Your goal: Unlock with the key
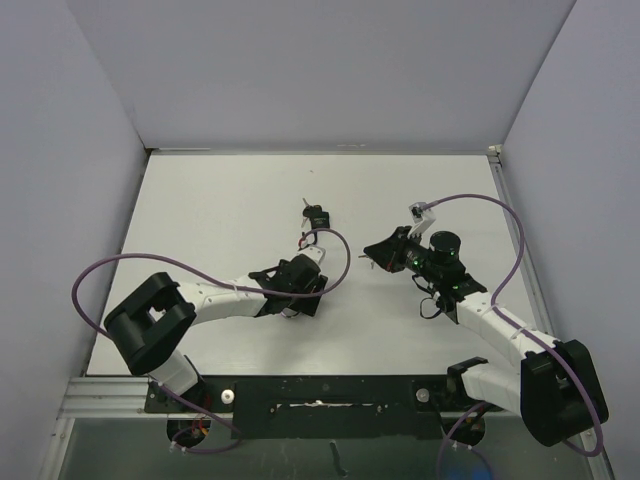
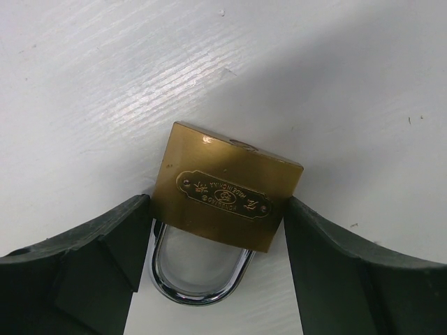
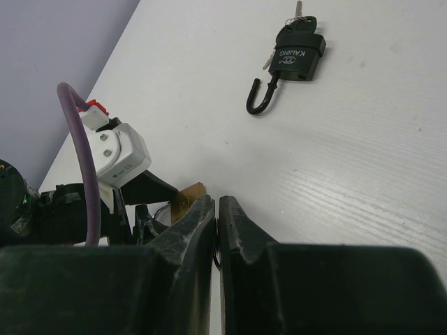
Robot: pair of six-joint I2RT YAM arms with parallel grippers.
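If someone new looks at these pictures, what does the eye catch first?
A brass padlock fills the left wrist view, gripped at both sides by the left pincer, its chrome shackle toward the camera. Farther out on the white table, a black padlock lies with its black shackle swung open.

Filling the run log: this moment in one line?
left end effector: clamps brass padlock | right end effector: shut, facing it | black padlock: apart, shackle open

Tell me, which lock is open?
The black lock: its hook hangs loose. The brass lock between the left fingers is closed.
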